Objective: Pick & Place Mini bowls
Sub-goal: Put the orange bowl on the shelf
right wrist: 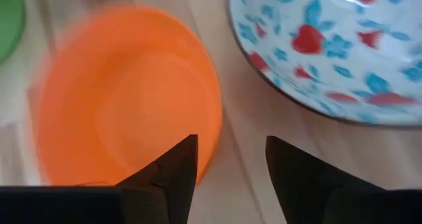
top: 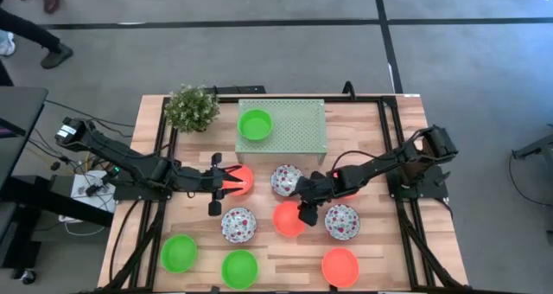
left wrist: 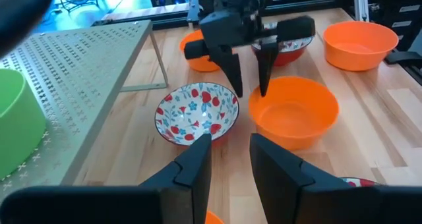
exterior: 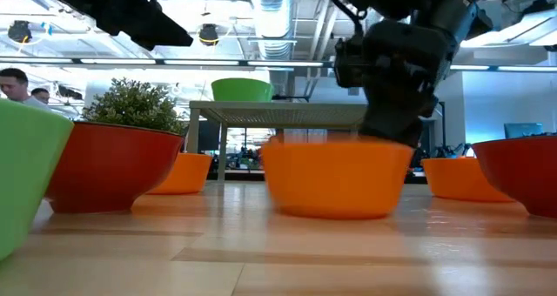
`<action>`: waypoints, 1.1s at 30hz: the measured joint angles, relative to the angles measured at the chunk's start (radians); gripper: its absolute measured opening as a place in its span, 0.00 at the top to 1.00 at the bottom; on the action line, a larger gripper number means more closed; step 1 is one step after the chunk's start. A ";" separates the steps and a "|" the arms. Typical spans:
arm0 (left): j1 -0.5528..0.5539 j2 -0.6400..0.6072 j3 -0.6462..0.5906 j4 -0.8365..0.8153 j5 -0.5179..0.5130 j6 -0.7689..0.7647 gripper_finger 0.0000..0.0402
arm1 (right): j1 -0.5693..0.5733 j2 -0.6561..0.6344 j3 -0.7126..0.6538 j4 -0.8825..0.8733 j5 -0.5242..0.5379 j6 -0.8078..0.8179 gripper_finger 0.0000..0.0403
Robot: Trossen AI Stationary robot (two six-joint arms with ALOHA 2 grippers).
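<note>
In the high view, the right gripper [top: 304, 214] is in the middle of the picture, just over the edge of an orange bowl [top: 288, 219]. Its fingers are apart and hold nothing; the bowl sits on the wooden table [top: 389, 251]. A flowery bowl [top: 341, 221] is just to the right of it, and another flowery bowl [top: 286, 180] is just above it.

The left gripper [top: 223, 184] is left of the middle, over a second orange bowl [top: 241, 180]. Its fingers are a little apart with nothing between them.

A green bowl [top: 255, 124] sits on the pale green stand [top: 298, 130] near the top. A small plant [top: 192, 108] is at the upper left. Two green bowls [top: 179, 252] and one more orange bowl [top: 340, 267] sit along the bottom.
</note>
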 joint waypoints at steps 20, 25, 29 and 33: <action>0.000 -0.009 0.000 0.030 0.000 0.000 0.74 | -0.018 0.023 0.011 -0.010 -0.050 0.000 0.97; 0.000 -0.009 0.000 0.038 0.000 0.000 0.74 | -0.006 0.013 0.118 -0.119 -0.074 -0.034 0.98; 0.000 -0.009 0.000 0.053 0.000 0.003 0.74 | -0.020 -0.009 0.267 -0.305 -0.052 -0.157 0.98; 0.000 -0.009 0.001 0.078 0.000 0.076 0.74 | -0.057 -0.037 0.442 -0.527 0.021 -0.284 0.98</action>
